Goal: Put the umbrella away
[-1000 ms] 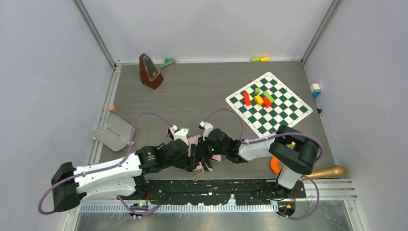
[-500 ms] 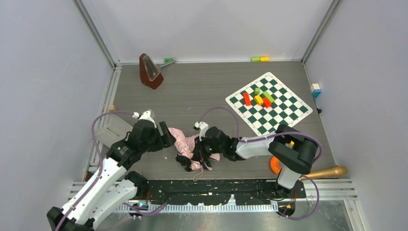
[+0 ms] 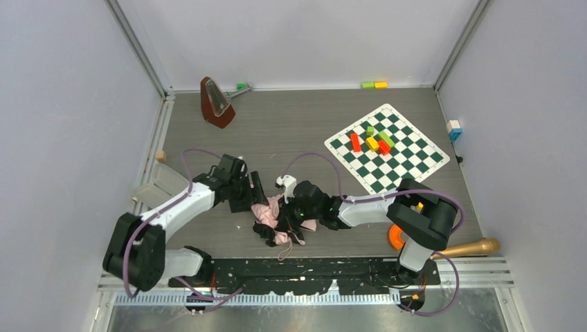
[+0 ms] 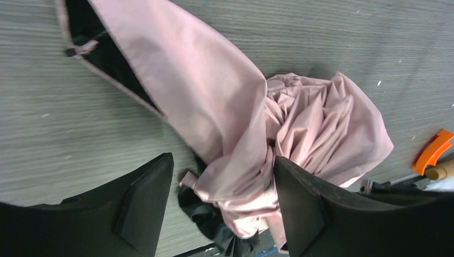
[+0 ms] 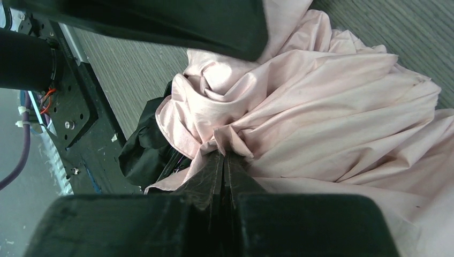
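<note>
**Left hand back at the bundle, spread for a fresh grip**

- The umbrella lies crumpled on the surface at the near edge, between the two arms. The canopy is pale pink side up, with black showing at the folds.
- Right hand: fingers pressed together on a pleat of pink fabric. It has kept this pinch and its place over the last second.
- Left hand: a second ago it sat low beside the right hand. Half a second ago it had swung out to the left, clear of the cloth. Now it is at the bundle's far-left edge, jaws wide, with a twisted fold of canopy lying between them and not yet clamped.
- The canopy looked slightly more spread out half a second ago and is drawn in closer now.
- Judgement: this is a regrasp. The right hand anchors the cloth while the left hand lines up to gather more loose fabric.
- The umbrella is far from tidy. The ribs and handle are mostly buried, and nothing is wrapped or strapped.
</note>
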### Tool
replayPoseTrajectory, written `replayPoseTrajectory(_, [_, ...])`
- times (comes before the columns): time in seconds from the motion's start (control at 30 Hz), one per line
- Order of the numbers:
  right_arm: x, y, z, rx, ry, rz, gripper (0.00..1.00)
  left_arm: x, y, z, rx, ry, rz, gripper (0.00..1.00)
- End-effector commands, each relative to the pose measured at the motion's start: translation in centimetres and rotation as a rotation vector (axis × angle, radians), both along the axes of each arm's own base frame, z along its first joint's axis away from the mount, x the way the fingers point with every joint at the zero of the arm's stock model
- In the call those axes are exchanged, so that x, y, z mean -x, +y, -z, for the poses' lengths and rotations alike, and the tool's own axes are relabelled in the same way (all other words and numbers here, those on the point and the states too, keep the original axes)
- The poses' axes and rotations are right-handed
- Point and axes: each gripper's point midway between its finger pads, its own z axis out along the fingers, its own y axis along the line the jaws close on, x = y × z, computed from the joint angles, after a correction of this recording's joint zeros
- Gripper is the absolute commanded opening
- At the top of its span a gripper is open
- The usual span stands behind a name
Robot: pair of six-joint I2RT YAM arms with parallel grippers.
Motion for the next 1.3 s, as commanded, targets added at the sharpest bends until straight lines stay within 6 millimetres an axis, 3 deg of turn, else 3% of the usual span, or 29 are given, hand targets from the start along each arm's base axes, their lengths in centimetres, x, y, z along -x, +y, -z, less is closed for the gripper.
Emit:
replayPoseTrajectory(0.0, [1.1, -6.4, 7.0, 0.323, 0.040, 0.001, 0.05, -0.7, -3.5, 0.9, 0.139, 0.094, 0.049, 0.68])
replayPoseTrajectory(0.1, [0.7, -5.8, 6.8, 0.303, 0.013, -0.010, 0.05, 0.3, -4.6, 3.4, 0.128, 0.202, 0.045, 0.54])
replayPoseTrajectory(0.23, [-0.3, -5.2, 6.1, 0.250, -0.059, -0.001, 0.05, 1.7, -5.0, 5.7, 0.156, 0.293, -0.036, 0.02])
replayPoseTrajectory(0.27, [-0.5, -5.1, 5.8, 0.239, -0.077, 0.000, 0.05, 1.9, -5.1, 5.9, 0.181, 0.301, -0.071, 0.00])
replayPoseTrajectory(0.37, [-1.1, -5.0, 4.6, 0.212, -0.132, 0.009, 0.05, 3.0, -4.6, 5.9, 0.215, 0.323, -0.188, 0.00])
replayPoseTrajectory(0.5, [-1.2, -4.2, 0.6, 0.099, -0.197, -0.007, 0.06, 5.7, -2.5, 5.3, 0.130, 0.386, -0.321, 0.00])
replayPoseTrajectory(0.63, [-1.2, -3.5, -3.1, 0.028, -0.247, -0.013, 0.06, 7.9, -1.9, 3.5, 0.036, 0.418, -0.372, 0.00])
replayPoseTrajectory(0.87, [3.3, 0.3, -6.6, -0.205, -0.291, -0.136, 0.06, 10.9, -3.3, 3.9, 0.068, 0.573, -0.455, 0.00])
replayPoseTrajectory(1.03, [7.4, 3.1, -4.9, -0.256, -0.236, -0.251, 0.06, 12.1, -3.6, 3.7, 0.061, 0.629, -0.487, 0.00])
replayPoseTrajectory(1.07, [8.6, 3.9, -5.5, -0.301, -0.238, -0.272, 0.06, 12.2, -3.5, 3.7, 0.058, 0.627, -0.497, 0.00])
replayPoseTrajectory(1.17, [10.4, 4.5, -5.7, -0.364, -0.233, -0.299, 0.06, 12.6, -3.3, 3.6, 0.058, 0.640, -0.526, 0.00])
replayPoseTrajectory(1.23, [11.2, 3.7, -6.3, -0.424, -0.241, -0.304, 0.06, 12.9, -3.2, 3.4, 0.060, 0.654, -0.544, 0.00])
replayPoseTrajectory(1.27, [11.0, 3.5, -7.9, -0.479, -0.268, -0.291, 0.06, 13.0, -3.2, 3.4, 0.060, 0.658, -0.555, 0.00])
